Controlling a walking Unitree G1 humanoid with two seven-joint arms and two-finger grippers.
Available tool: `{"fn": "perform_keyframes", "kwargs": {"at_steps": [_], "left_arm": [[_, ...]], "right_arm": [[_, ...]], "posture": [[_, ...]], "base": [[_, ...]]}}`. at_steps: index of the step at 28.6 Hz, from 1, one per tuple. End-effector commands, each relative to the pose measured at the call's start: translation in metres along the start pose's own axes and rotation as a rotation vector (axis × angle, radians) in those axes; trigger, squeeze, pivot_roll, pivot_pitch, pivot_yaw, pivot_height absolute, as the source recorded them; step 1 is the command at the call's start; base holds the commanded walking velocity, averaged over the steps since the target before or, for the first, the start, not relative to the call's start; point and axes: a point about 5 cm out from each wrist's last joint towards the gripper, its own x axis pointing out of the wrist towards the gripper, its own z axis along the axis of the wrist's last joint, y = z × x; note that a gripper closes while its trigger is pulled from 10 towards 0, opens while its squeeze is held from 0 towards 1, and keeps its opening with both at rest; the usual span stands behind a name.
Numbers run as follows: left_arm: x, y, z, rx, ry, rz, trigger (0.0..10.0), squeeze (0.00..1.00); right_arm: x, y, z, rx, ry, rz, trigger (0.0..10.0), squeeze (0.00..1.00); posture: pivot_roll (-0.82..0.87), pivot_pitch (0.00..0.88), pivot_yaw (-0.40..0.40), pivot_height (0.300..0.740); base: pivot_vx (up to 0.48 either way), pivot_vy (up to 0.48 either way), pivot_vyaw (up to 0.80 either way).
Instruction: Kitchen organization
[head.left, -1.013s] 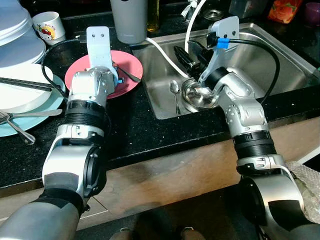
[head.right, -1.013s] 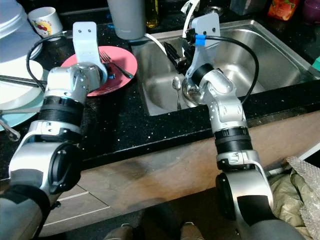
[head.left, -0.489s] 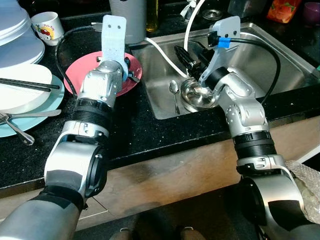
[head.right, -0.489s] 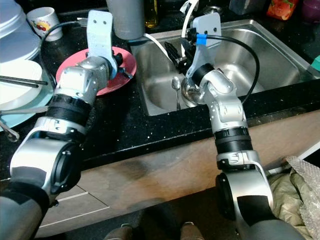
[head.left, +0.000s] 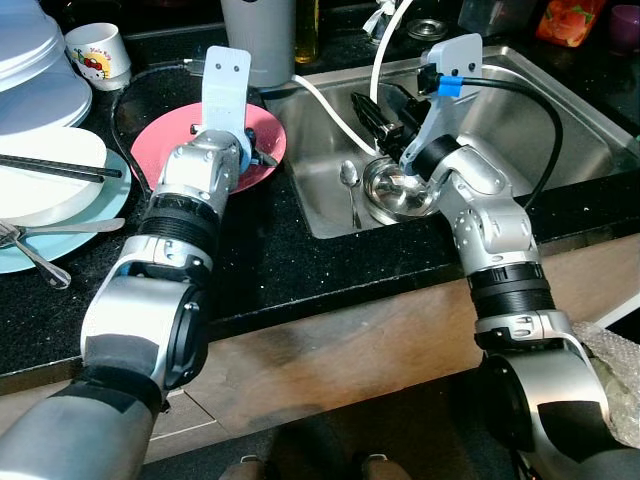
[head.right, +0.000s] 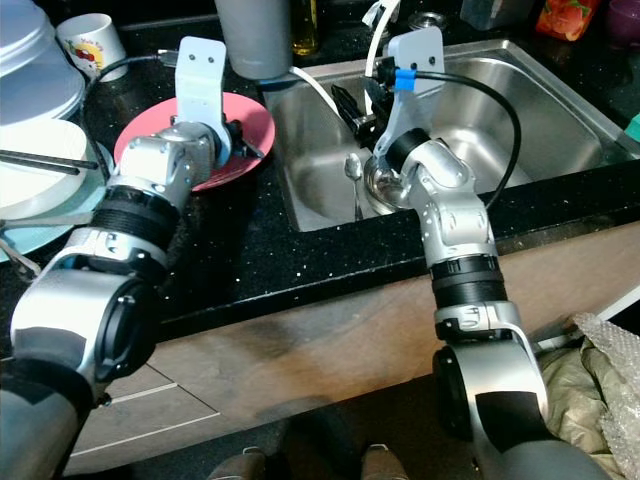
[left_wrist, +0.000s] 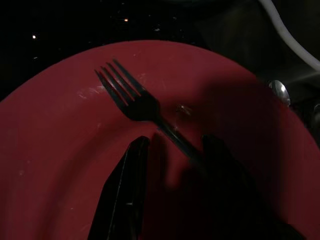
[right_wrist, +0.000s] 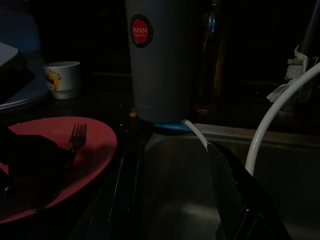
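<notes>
Left gripper (left_wrist: 172, 155) open astride fork (left_wrist: 142, 109) handle.

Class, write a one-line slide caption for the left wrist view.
Open left gripper straddles the fork handle on the red plate.

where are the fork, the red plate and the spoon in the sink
fork (left_wrist: 134, 102), left wrist view, base of tines
red plate (left_wrist: 60, 150), left wrist view, bare surface
spoon (head.left: 348, 175), left eye view, bowl end

We note a red plate (left_wrist: 60, 150) bearing a dark fork (left_wrist: 131, 99), a black speckled counter (head.left: 270, 270), a steel sink (head.left: 540, 110), a grey tumbler (right_wrist: 160, 65) with a red label, and a light-blue plate (head.left: 60, 235).
</notes>
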Motion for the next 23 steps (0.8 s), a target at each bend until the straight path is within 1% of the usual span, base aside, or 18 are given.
{"fn": "perform_keyframes", "kwargs": {"at_steps": [1, 5, 6, 10, 11, 12, 13, 14, 15, 16, 23], "left_arm": [[0.003, 0.004, -0.013, -0.002, 0.078, 0.0, 10.0, 0.0], [0.004, 0.012, -0.017, -0.019, 0.123, 0.037, 10.0, 0.0], [0.004, 0.012, -0.017, -0.019, 0.123, 0.037, 10.0, 0.0], [0.004, 0.02, -0.017, -0.057, 0.155, 0.08, 10.0, 0.0], [0.004, 0.022, -0.017, -0.064, 0.159, 0.084, 9.7, 0.0], [0.004, 0.024, -0.017, -0.081, 0.17, 0.087, 5.8, 0.0], [0.004, 0.024, -0.017, -0.081, 0.17, 0.087, 5.8, 0.0], [0.004, 0.026, -0.018, -0.096, 0.179, 0.088, 1.3, 0.0], [0.004, 0.027, -0.018, -0.106, 0.187, 0.089, 0.5, 0.0], [0.004, 0.027, -0.018, -0.111, 0.191, 0.09, 0.0, 0.0], [0.004, 0.03, -0.018, -0.131, 0.204, 0.096, 0.0, 0.0]], "right_arm": [[-0.002, 0.0, -0.003, 0.008, 0.01, 0.001, 10.0, 0.0], [-0.001, 0.0, -0.002, 0.007, 0.011, 0.004, 10.0, 0.0], [-0.001, 0.0, -0.002, 0.007, 0.011, 0.004, 10.0, 0.0], [-0.001, -0.001, -0.001, 0.006, 0.01, 0.004, 10.0, 0.0], [-0.001, -0.001, -0.001, 0.006, 0.01, 0.004, 10.0, 0.0], [-0.001, -0.002, -0.001, 0.005, 0.011, 0.005, 10.0, 0.0], [-0.001, -0.002, -0.001, 0.005, 0.011, 0.005, 10.0, 0.0], [-0.001, -0.002, -0.001, 0.006, 0.012, 0.006, 10.0, 0.0], [0.0, -0.002, -0.001, 0.006, 0.013, 0.006, 10.0, 0.0], [0.0, -0.002, -0.001, 0.006, 0.014, 0.007, 10.0, 0.0], [0.0, -0.003, -0.001, 0.006, 0.019, 0.007, 10.0, 0.0]], "posture": [[0.03, 0.159, 0.032, 0.74], [0.03, 0.161, 0.031, 0.74], [0.03, 0.161, 0.031, 0.74], [0.03, 0.162, 0.029, 0.74], [0.03, 0.162, 0.029, 0.74], [0.03, 0.162, 0.028, 0.74], [0.03, 0.162, 0.028, 0.74], [0.03, 0.161, 0.026, 0.74], [0.03, 0.162, 0.027, 0.74], [0.03, 0.162, 0.027, 0.74], [0.03, 0.163, 0.027, 0.74]], "base": [[0.0, 0.0, 0.0], [0.0, 0.0, 0.0], [0.0, 0.0, 0.0], [0.0, 0.0, 0.0], [0.0, 0.0, 0.0], [0.0, 0.0, 0.0], [0.0, 0.0, 0.0], [0.0, 0.0, 0.0], [0.0, 0.0, 0.0], [0.0, 0.0, 0.0], [0.0, 0.0, 0.0]]}}
